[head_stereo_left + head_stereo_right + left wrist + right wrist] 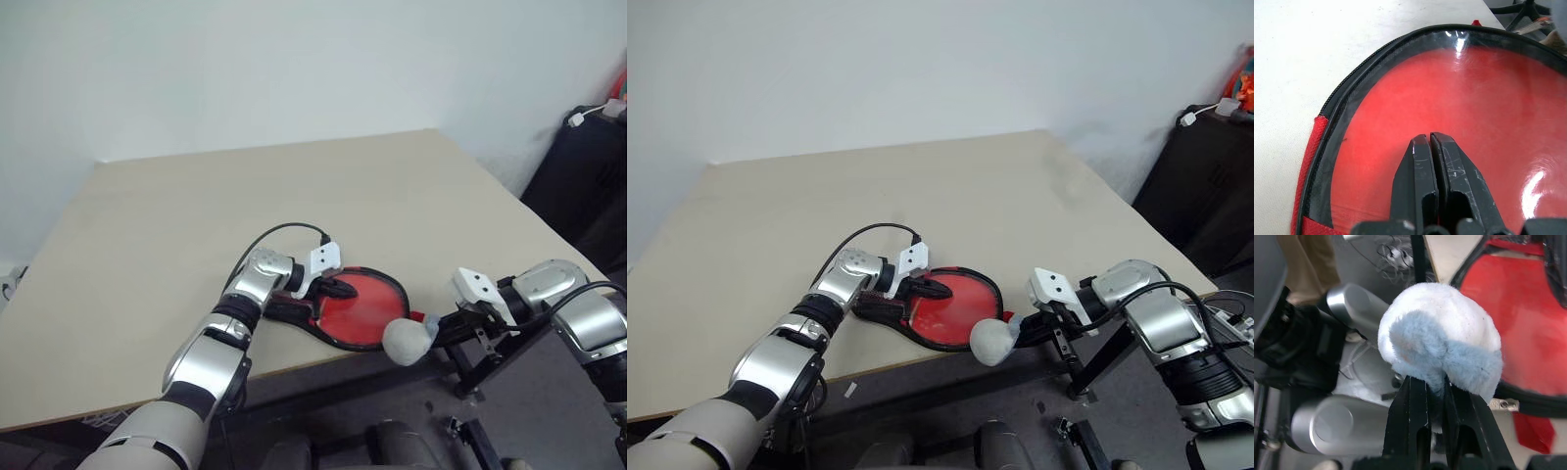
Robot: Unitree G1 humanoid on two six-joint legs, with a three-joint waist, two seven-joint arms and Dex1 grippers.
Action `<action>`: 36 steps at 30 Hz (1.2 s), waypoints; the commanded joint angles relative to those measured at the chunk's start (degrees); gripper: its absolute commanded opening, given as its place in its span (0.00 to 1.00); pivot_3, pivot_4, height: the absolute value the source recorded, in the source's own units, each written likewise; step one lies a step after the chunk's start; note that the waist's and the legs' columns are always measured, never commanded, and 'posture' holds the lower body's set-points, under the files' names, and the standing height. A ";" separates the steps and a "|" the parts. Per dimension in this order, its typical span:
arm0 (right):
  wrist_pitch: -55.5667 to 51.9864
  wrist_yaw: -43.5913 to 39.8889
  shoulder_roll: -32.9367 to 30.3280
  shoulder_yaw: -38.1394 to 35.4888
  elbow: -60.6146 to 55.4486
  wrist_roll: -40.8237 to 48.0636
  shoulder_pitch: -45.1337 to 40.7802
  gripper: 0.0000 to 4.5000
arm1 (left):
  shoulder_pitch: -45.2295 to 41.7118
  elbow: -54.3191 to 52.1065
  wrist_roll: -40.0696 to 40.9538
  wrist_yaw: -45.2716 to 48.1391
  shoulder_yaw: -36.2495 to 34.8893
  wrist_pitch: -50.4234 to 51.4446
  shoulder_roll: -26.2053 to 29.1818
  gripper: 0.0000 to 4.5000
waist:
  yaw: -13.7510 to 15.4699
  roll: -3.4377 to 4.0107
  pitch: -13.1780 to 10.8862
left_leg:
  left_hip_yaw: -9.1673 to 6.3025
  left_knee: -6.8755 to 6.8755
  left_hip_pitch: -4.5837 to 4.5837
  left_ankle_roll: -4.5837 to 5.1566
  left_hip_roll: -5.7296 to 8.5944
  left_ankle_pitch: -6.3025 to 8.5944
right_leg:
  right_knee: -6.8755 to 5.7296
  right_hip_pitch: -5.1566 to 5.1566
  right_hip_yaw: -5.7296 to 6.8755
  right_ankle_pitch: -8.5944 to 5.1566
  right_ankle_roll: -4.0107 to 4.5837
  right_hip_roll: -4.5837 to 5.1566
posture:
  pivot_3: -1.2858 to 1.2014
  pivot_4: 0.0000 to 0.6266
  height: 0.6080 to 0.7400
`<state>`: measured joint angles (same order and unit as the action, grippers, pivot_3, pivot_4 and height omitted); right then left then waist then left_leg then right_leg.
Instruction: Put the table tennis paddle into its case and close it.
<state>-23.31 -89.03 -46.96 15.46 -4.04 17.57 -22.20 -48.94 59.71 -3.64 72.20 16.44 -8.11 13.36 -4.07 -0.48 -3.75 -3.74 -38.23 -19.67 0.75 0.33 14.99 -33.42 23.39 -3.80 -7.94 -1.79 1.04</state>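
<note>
A wide beige table takes up most of the scene, set against a plain pale wall. A dark piece of furniture is seen off the table's far right corner.

The case is laid flat at the near edge of the table, clear plastic side up, with the red of the table tennis paddle seen through the plastic. A black zipper rim runs round the case, and a red fabric strip is seen at its edge. Whether the zipper is fully drawn cannot be told.

The left gripper is placed over the clear face of the case, its two black fingers pressed together with nothing between them.

The right gripper is held just off the near table edge, beside the round end of the case. Its fingers are pinched narrow on a fluffy white and pale blue ball, which is carried clear of the table.
</note>
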 commanded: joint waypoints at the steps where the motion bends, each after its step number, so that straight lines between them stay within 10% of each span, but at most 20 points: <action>1: -2.27 -1.38 2.07 1.25 -2.44 3.00 -2.28 0.00 | 0.60 2.71 -3.02 -0.67 1.72 1.12 0.12 0.00 | 0.00 0.00 0.00 | 0.00 0.00 0.00 0.00 -0.01 0.00 | 0.00 0.00 0.01 0.00 0.00 0.00 | 0.52 0.00 1.00; 36: -6.84 12.75 27.92 6.88 9.95 0.58 -10.56 0.00 | 0.15 2.67 -2.77 -0.25 1.67 1.53 0.37 0.00 | -0.36 -0.13 0.06 | -0.04 -0.01 0.15 0.02 -0.24 -0.01 | -0.31 0.04 0.18 0.02 -0.02 -0.12 | 0.52 0.00 1.00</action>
<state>-30.49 -76.41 -20.11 23.07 7.41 16.77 -30.79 -50.04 61.14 -3.79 71.65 16.44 -7.72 13.78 -4.43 -0.61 -3.69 -3.78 -38.24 -19.52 0.76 0.09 14.98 -33.74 23.43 -3.61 -7.93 -1.81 0.92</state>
